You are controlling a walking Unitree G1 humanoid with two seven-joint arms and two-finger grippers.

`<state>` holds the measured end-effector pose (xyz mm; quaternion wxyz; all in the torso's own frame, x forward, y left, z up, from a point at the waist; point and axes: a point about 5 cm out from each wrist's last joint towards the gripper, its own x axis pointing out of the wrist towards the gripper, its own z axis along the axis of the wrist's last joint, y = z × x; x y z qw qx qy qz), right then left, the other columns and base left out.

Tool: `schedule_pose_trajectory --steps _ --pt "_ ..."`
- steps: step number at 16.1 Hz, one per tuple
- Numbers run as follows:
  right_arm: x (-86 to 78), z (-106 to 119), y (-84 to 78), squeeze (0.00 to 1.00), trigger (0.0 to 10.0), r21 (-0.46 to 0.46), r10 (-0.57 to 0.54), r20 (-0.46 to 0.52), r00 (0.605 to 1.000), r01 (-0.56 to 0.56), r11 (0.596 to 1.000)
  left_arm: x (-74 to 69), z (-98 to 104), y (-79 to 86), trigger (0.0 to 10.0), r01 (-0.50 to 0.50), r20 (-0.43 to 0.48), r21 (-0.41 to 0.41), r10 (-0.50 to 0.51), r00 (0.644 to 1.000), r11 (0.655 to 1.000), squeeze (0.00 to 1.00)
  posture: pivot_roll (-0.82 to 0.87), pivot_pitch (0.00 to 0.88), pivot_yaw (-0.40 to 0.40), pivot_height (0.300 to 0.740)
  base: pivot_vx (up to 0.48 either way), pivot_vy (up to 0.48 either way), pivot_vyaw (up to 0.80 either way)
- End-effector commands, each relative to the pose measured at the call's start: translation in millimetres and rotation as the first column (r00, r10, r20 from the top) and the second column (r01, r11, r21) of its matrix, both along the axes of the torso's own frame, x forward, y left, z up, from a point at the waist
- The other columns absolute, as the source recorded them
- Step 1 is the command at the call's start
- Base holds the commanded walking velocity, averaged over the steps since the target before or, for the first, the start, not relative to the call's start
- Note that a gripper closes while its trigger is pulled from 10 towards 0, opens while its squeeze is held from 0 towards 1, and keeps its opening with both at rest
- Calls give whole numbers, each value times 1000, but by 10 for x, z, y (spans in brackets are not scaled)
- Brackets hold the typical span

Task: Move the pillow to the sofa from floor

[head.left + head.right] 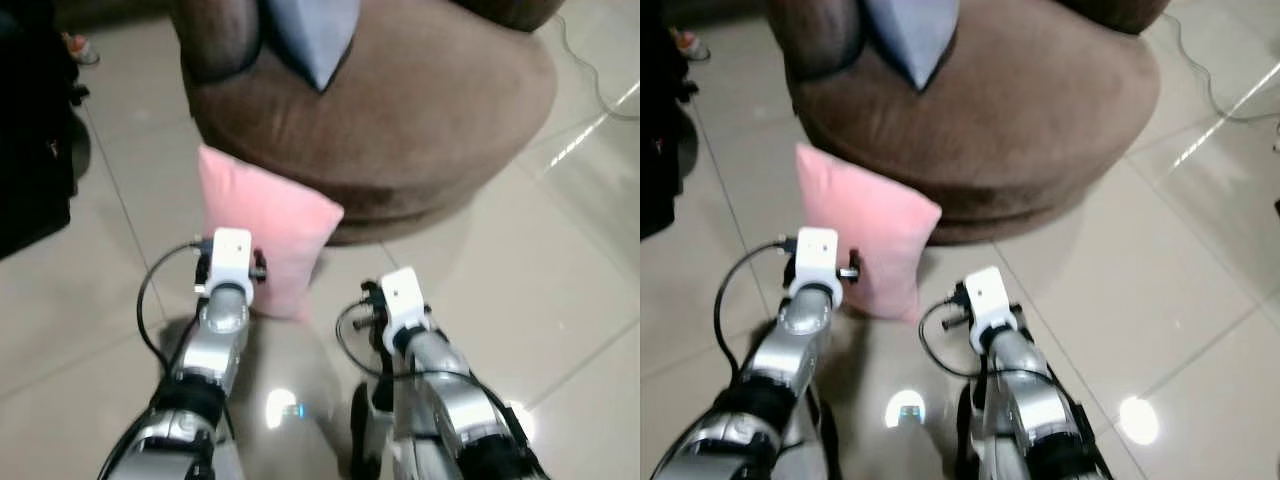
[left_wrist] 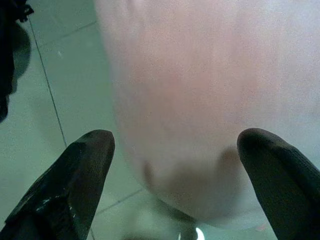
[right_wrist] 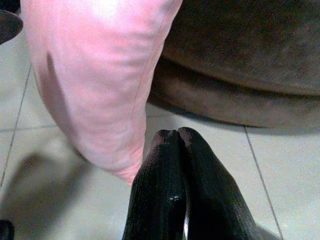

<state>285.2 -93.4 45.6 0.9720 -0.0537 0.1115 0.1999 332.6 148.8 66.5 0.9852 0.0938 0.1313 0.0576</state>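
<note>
A: Start nearest the camera. What do the arms look like?

B: Two silver arms reach forward and down over the pale tiled floor (image 1: 560, 300). Taking the pink pillow (image 1: 262, 225) as the landmark, the left gripper (image 2: 175, 170) is right up at the pillow's lower end, its two black fingers (image 2: 75, 180) spread wide, one beside the pillow's left edge, the other in front of the fabric. I cannot tell whether they touch it.

A: And the other one?

B: The right gripper (image 3: 177, 137) sits just beside the pillow's lowest corner, on the right side, low over the tile. Its fingers are pressed together with nothing between them. The fingertips are close to the corner, but contact is unclear.

A: So where exactly is the pillow?

B: On the floor, standing up on one corner and tilted, with its upper edge leaning against the base of the brown sofa (image 1: 420, 120). A dark crease runs down its lower part in the right wrist view.

A: What lies beyond the pillow?

B: The sofa itself, round and plush, directly behind the pillow. Up on its seat, well beyond the pillow, a grey-blue cushion (image 1: 315, 35) points a corner downward. To the left of the pillow, a dark bulky object (image 1: 30, 150) stands on the floor; I cannot make out what it is. Far to the pillow's right, past the sofa, a thin cable (image 1: 590, 70) trails over the tiles.
</note>
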Motion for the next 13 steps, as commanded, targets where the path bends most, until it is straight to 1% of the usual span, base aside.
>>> schedule_pose_trajectory --steps 1,2,7,10,13 --pt "-40 -64 -50 0 10000 -10 -10 -30 999 10 1000 -32 -56 -58 10000 17 -20 -17 -17 1000 1000 0 -19 273 -88 443 450 0 0" --pt "-40 -65 -48 0 10000 -10 -10 -31 999 10 1000 -33 -58 -60 10000 17 -22 -16 -18 1000 1000 0 -19 274 -87 443 390 0 0" --pt "-47 -72 -43 0 10000 -9 -12 -35 999 12 1000 -31 -52 -67 10000 24 -19 -4 -24 1000 1000 0 -19 278 -85 443 0 0 0" --pt "-43 -72 -44 0 10000 -9 -13 -36 999 13 1000 -27 -49 -59 10000 21 -21 -13 -21 1000 1000 0 -19 282 -85 443 0 0 0" --pt "-48 -75 -55 0 10000 -9 -12 -39 999 12 1000 -24 -53 -41 10000 -5 -28 -44 4 1000 999 0 -20 284 -86 443 321 339 0"
